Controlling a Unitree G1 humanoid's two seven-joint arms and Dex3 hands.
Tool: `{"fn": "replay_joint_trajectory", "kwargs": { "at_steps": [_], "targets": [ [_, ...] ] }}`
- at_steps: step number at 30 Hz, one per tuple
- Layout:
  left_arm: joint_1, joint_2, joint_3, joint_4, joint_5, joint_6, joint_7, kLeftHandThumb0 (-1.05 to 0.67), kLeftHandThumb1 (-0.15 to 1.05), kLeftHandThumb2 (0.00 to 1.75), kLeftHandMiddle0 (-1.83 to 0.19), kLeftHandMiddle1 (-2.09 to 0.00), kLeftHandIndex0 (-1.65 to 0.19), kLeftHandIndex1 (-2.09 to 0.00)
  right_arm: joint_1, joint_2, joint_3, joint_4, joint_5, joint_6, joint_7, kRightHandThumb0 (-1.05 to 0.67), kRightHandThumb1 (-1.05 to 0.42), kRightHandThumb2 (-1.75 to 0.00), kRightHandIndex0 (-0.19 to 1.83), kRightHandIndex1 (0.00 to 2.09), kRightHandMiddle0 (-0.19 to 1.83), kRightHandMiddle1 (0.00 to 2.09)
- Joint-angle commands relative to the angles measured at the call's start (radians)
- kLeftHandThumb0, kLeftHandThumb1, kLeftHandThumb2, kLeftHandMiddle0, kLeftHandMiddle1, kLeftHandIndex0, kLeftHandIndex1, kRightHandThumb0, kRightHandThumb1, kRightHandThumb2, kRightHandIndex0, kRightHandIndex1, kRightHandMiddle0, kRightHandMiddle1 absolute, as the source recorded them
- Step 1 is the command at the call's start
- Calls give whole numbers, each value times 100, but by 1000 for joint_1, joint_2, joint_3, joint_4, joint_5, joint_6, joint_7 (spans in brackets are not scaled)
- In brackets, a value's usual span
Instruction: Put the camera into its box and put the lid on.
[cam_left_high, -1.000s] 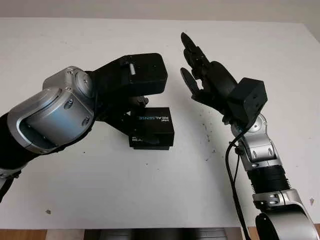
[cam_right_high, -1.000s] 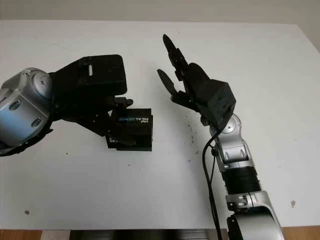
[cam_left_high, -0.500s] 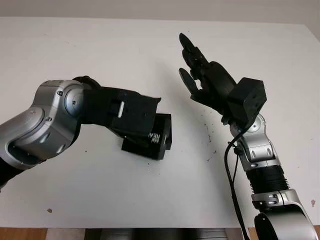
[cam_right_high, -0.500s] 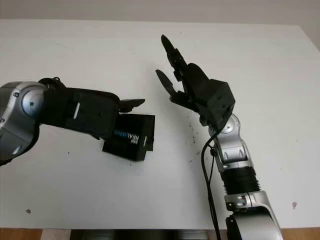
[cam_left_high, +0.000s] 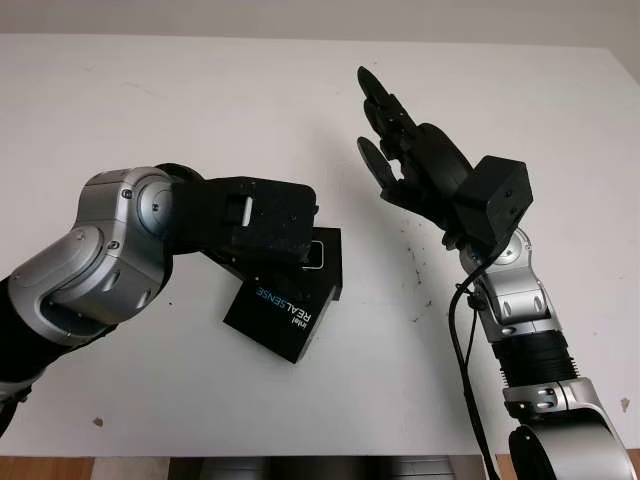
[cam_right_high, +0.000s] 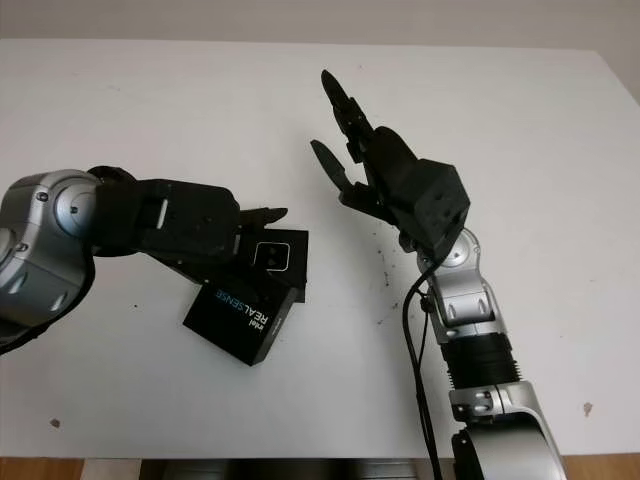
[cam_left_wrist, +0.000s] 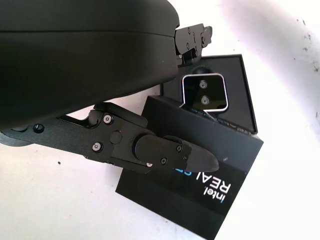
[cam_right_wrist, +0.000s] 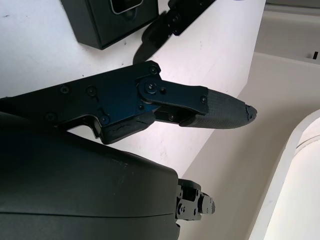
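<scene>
The left hand (cam_left_high: 262, 222) hung open over the flat matte-black lid (cam_left_high: 280, 315), tilted off the square box (cam_left_high: 326, 262); the right hand (cam_left_high: 400, 150) hovered released, raised upright.

Bare white table (cam_left_high: 150, 110) all around. Left hand (cam_left_high: 262, 222) hangs over the black open box (cam_left_high: 326, 262) with the silver-framed camera (cam_left_wrist: 204, 93) inside, blocking access from above. Black "REALSENSE" printed lid (cam_left_high: 281, 316) leans tilted at the box's near edge, probably overlapping it. Right hand (cam_left_high: 392, 135), open, just beyond; clear gap between it and the box.
</scene>
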Motion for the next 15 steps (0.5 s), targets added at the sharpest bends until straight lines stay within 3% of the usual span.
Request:
{"fn": "replay_joint_trajectory", "kwargs": {
  "at_steps": [1, 4, 8, 13, 14, 15],
  "targets": [
    [-3, -6, 29, -15, 9, -24, 8, -50, 105, 17, 19, 0, 19, 0, -7, 4, -5, 3, 7, -6, 0, -79, -105, -59, -9, 6, -7, 6],
    [47, -9, 123, -6, 2, -148, 76, -52, 105, 28, 19, 0, 19, 0, -4, 10, -4, -4, 11, 4, -4, -80, -105, -58, -10, 5, -7, 5],
    [198, -16, 305, 79, 34, -557, 352, -46, 105, 32, 10, -5, 15, -3, 4, 15, -9, -20, 19, 25, -6, -80, -105, -57, -10, 5, -7, 6],
    [293, -45, 471, 186, 36, -791, 543, -41, 105, 26, -14, -15, -9, -15, 1, 8, -12, -15, 23, 30, 0, -80, -105, -57, -10, 5, -7, 5],
    [304, -48, 493, 201, 34, -818, 561, -40, 105, 24, -16, -23, -12, -18, -1, 5, -11, -11, 21, 25, 2, -80, -105, -57, -10, 5, -7, 5],
    [313, -52, 512, 209, 33, -826, 570, -42, 105, 24, -4, -53, -12, -21, -3, 2, -10, -5, 17, 19, 4, -80, -105, -57, -10, 5, -7, 5]
  ]
}}
